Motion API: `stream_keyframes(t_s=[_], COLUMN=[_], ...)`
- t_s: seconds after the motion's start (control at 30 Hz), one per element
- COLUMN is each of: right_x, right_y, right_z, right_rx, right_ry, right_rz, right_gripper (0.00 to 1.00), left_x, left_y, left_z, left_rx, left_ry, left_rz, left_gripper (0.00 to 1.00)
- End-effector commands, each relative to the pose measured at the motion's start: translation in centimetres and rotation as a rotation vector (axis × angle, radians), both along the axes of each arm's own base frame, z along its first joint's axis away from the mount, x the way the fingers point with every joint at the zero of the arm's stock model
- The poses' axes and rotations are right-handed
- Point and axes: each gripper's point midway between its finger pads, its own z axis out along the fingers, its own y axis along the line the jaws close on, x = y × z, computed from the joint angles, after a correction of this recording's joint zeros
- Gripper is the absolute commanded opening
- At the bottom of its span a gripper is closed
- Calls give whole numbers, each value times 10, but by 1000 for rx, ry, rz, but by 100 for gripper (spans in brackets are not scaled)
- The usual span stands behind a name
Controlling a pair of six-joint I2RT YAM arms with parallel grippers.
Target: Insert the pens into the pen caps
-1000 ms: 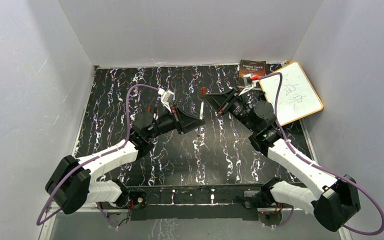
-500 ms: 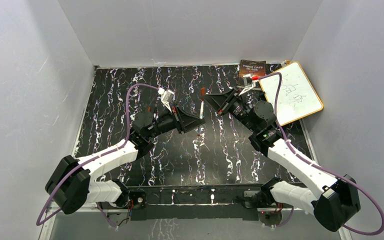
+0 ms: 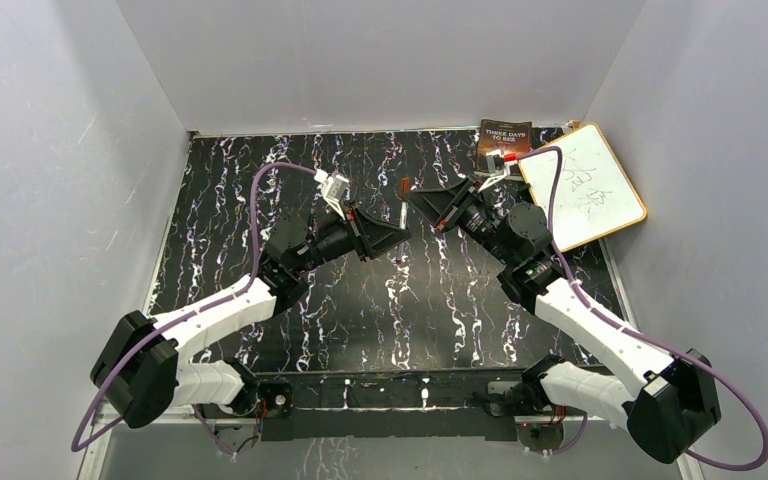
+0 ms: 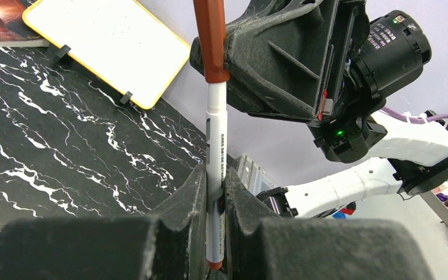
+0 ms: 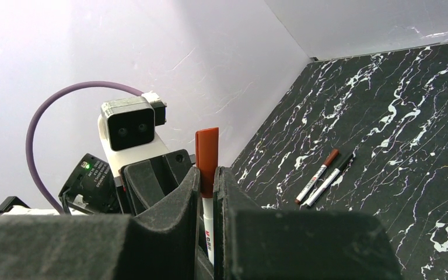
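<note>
- Left wrist view: left gripper (image 4: 213, 175) is pinched hard on the lower barrel of a slim white stick pen (image 4: 216, 140) – no gap between its fingers and the barrel.
- The right gripper (image 5: 208, 175) is likewise pressed together, on a short reddish-brown tube cap (image 5: 207, 154). The white barrel comes out of the cap just below its fingers.
- Key relation: cap and pen share one long axis. The cap lies straight ahead of the pen's tip, on the far side of the left gripper, and the tip is inside the cap's mouth.
- In the top view that axis slants upward to the cap, mid-table, held between the two grippers above the black marble-pattern table (image 3: 440, 300).
- Neither arm is nearer; each holds one end.
- Judgement: the coming move is a straight push along that axis. Any sideways offset would bend the barrel or twist the cap in its pinch. I can't tell whether the cap is fully seated.
- Two other pens (image 5: 318, 182) lie side by side on the table's left part, each seemingly capped.
</note>
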Motion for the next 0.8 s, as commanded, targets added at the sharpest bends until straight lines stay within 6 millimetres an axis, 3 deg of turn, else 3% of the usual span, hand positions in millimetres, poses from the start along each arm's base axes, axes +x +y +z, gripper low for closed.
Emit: stream_keyframes(t_s=[0.0,0.33,0.77], right_x=[-8,-7,1], right_y=[-4,-3,-13], right_z=[20,12,-8], right_rx=[46,34,-119], right_ry=[-62,-66,-125], right_rz=[13,13,-75], right_gripper=[0,0,0], left_x=[8,29,23], left_y=[1,9,10], left_z=[39,64,110], left_rx=[-69,-104,-185], left_ry=[-101,-174,-212], left_rz=[46,172,148], left_gripper=[0,0,0])
